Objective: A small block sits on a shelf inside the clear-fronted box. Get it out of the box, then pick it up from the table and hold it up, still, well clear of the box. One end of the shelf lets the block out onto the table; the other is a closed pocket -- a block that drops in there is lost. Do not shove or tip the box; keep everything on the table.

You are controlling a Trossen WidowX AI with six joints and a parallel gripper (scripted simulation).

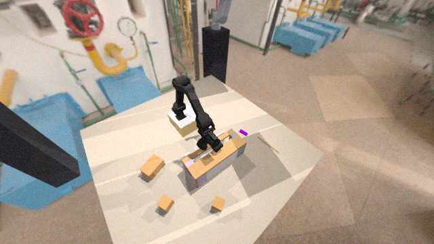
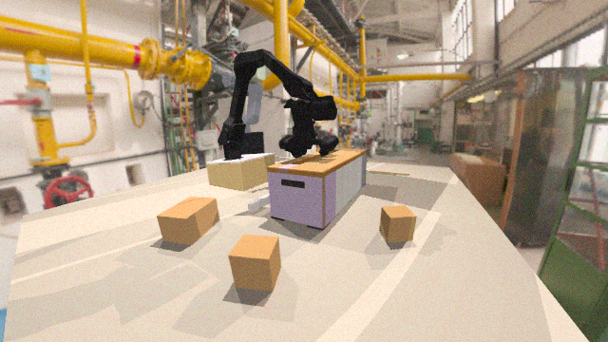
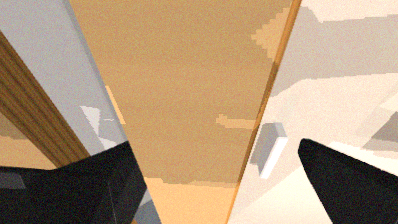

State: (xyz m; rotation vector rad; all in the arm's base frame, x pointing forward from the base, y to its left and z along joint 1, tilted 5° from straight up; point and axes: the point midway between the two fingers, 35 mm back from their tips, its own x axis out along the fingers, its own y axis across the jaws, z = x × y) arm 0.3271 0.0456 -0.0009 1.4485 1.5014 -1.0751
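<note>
Hand (image 2: 309,144) wide open, empty, above box (image 2: 315,187).

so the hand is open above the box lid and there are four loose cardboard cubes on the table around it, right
Not four: the top view shows three cardboard cubes on the table. The rest holds: the hand is open, holding nothing, above the box lid.
</note>
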